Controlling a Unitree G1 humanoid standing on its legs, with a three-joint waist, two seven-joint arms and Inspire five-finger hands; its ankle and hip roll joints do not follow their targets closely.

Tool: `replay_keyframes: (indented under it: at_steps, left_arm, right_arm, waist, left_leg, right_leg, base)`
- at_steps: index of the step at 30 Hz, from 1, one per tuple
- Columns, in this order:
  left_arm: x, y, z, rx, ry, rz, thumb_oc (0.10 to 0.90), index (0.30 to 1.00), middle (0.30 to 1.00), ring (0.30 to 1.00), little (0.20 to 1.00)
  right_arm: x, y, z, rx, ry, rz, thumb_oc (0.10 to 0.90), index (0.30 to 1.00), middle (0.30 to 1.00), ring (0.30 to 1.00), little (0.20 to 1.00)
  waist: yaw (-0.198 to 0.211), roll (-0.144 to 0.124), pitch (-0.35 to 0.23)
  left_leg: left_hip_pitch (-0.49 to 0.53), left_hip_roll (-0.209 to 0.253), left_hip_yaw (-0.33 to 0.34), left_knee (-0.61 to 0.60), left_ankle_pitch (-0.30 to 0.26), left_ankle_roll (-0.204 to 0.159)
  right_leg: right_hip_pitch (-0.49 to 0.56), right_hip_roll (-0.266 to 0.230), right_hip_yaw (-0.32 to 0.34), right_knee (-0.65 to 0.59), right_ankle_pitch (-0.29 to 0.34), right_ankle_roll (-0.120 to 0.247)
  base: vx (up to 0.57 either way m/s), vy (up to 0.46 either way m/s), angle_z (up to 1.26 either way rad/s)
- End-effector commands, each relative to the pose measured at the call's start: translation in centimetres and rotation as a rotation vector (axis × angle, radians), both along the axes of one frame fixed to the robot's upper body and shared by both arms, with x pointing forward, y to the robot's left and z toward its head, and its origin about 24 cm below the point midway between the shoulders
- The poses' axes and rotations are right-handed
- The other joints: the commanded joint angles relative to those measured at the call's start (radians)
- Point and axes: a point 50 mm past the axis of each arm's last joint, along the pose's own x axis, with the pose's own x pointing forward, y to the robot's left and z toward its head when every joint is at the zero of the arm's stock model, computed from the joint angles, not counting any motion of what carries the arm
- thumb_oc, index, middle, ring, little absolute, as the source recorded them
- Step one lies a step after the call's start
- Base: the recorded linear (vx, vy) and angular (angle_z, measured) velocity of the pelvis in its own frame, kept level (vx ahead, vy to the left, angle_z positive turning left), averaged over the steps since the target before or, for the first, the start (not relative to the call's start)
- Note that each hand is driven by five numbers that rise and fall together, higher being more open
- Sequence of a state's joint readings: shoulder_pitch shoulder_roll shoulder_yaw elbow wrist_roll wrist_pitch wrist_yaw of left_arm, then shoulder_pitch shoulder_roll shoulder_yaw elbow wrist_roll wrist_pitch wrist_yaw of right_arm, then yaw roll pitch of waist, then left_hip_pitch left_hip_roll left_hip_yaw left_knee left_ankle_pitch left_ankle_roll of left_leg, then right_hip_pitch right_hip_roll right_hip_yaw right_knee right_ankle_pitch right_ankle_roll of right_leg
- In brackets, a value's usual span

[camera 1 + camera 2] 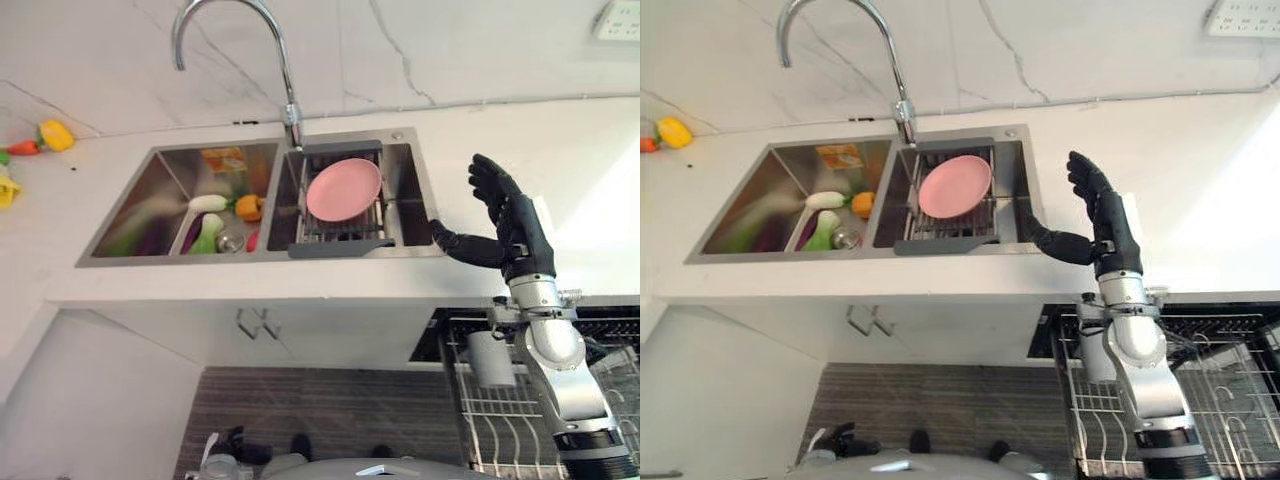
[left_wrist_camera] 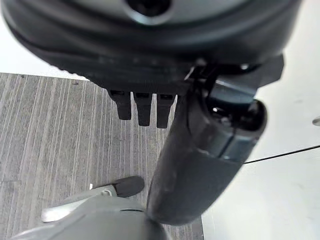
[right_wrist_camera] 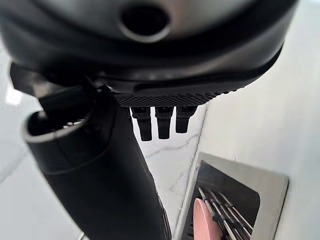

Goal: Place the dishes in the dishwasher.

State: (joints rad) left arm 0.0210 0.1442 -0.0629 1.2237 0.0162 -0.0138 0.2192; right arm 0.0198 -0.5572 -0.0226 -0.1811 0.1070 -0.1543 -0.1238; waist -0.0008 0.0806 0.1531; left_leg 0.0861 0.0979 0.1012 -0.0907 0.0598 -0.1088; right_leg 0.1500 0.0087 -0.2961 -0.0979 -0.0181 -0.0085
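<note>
While hovering spread wide, the right hand (image 1: 512, 222) is nearing the round pink plate (image 1: 343, 188).
It is needing a firm rim pinch.

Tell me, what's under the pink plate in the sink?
The pink plate leans on a metal drying rack set in the sink's right basin. Whatever lies below the rack is hidden. The right hand hovers open beside the sink.

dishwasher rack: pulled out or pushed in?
Pulled out. The wire dishwasher rack juts out below the counter, beside the open right hand.
</note>
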Motion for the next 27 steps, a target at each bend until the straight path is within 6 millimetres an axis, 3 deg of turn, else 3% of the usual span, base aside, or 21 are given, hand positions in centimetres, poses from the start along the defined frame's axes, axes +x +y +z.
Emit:
replay_keyframes:
  at_steps: [1, 10, 27]
  left_arm:
    - [-0.6, 1.7, 0.1, 0.063, 0.059, -0.105, 0.8, 0.9, 0.9, 0.9, 0.9]
    - [-1.8, 2.4, 0.0, 0.073, 0.12, -0.13, 0.8, 0.9, 0.9, 0.9, 0.9]
    - [-3.3, 2.5, -0.2, 0.065, 0.174, -0.159, 0.8, 0.9, 0.9, 0.9, 0.9]
  right_arm:
    - [0.8, 1.9, 6.9, -0.199, -0.315, 0.09, 0.8, 0.9, 0.9, 0.9, 0.9]
    - [3.6, 2.3, 8.3, -0.625, -0.263, 0.052, 0.8, 0.9, 0.9, 0.9, 0.9]
    - [10.1, 0.9, 5.7, -1.02, -0.031, -0.089, 0.8, 0.9, 0.9, 0.9, 0.9]
  waist:
    - [0.046, -0.076, -0.036]
    - [0.075, -0.089, -0.051]
    - [0.15, -0.102, -0.056]
  left_leg:
    - [-0.017, 0.008, -0.015, 0.03, -0.035, 0.002]
    - [-0.014, 0.008, -0.026, 0.024, -0.033, 0.001]
    - [-0.031, 0.004, -0.079, 0.023, -0.022, -0.004]
  right_leg:
    - [0.014, -0.156, 0.011, 0.022, -0.025, 0.162]
    - [0.018, -0.15, -0.002, 0.019, -0.023, 0.16]
    - [0.038, -0.143, -0.055, 0.013, -0.029, 0.155]
  base:
    - [0.0, -0.003, 0.07]
    - [0.0, 0.001, 0.03]
    - [-0.01, 0.002, 0.09]
